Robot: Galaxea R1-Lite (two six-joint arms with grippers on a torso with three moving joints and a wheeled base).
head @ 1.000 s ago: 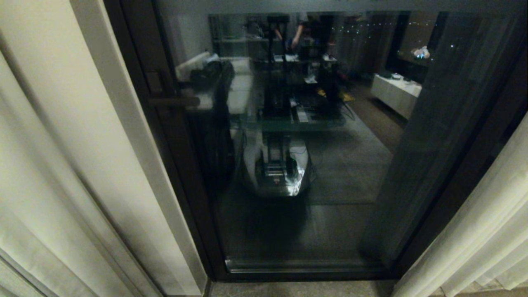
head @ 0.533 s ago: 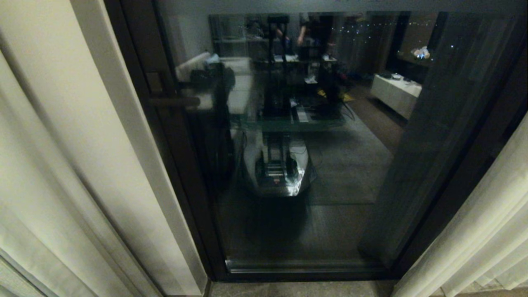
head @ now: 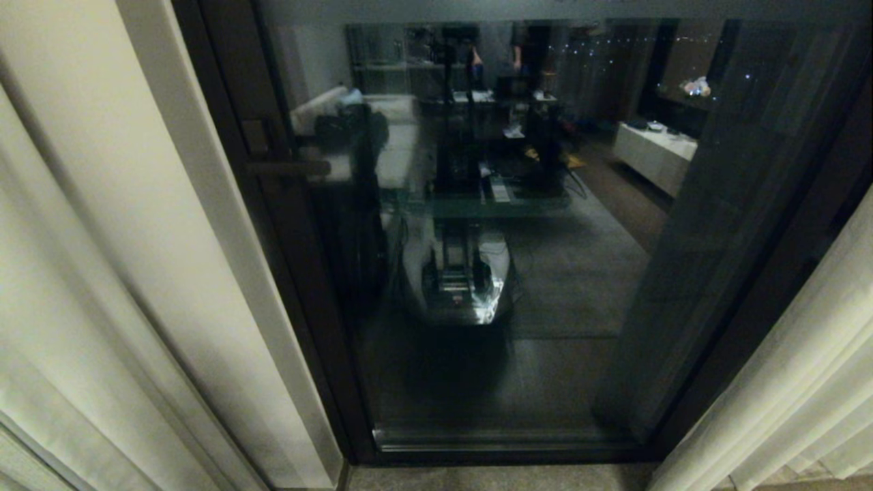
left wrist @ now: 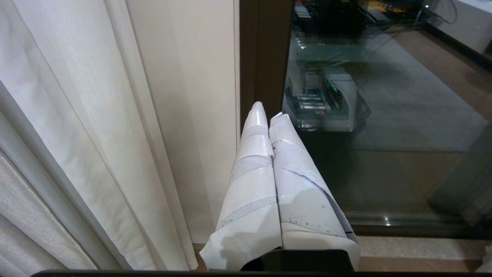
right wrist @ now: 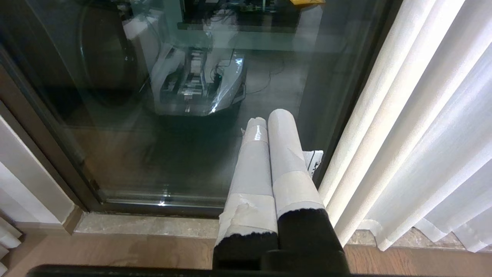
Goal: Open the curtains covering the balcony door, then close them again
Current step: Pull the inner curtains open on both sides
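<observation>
The balcony door [head: 518,273] is a dark reflective glass panel in a brown-black frame, uncovered in the middle of the head view, with a short bar handle [head: 286,167] on its left side. Cream curtains hang drawn back on both sides: one curtain [head: 89,286] on the left, one curtain [head: 805,382] on the right. Neither arm shows in the head view. In the left wrist view my left gripper [left wrist: 268,109], wrapped in white tape, is shut and empty, low beside the left curtain [left wrist: 77,134]. My right gripper [right wrist: 269,117] is shut and empty next to the right curtain [right wrist: 423,127].
A pale wall strip [head: 225,273] stands between the left curtain and the door frame. A stone sill [right wrist: 146,225] and wooden floor [right wrist: 115,254] run along the door's foot. The glass mirrors my own base [head: 464,279] and the furnished room behind me.
Only the reflected figures at the top of the glass have shifted. The curtains and the door stand as they did.
</observation>
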